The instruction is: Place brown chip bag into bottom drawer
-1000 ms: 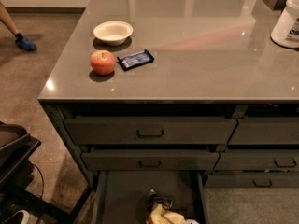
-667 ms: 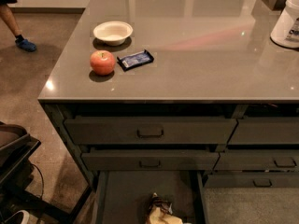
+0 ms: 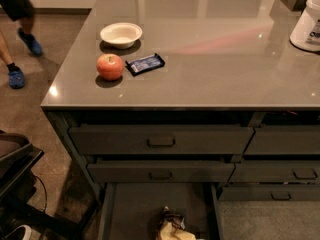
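Note:
The brown chip bag (image 3: 173, 228) lies crumpled in the open bottom drawer (image 3: 132, 209), at the very bottom edge of the camera view. Only its cream-yellow edges and a dark top part show; the rest is cut off by the frame. The drawer is pulled out below two closed drawer fronts, and its smooth grey floor shows to the left of the bag. My gripper is not in view; no finger or arm shows above the bag or anywhere over the drawer.
On the grey counter (image 3: 210, 79) sit a red apple (image 3: 110, 66), a small blue snack-bar wrapper (image 3: 145, 63) and a white bowl (image 3: 121, 34). A white container (image 3: 307, 21) stands at the far right. A person's legs (image 3: 20, 29) are at the top left. Dark equipment (image 3: 20, 184) stands at the lower left.
The person at the top left has stepped further into view. The chip bag has stayed in the drawer and barely changed shape.

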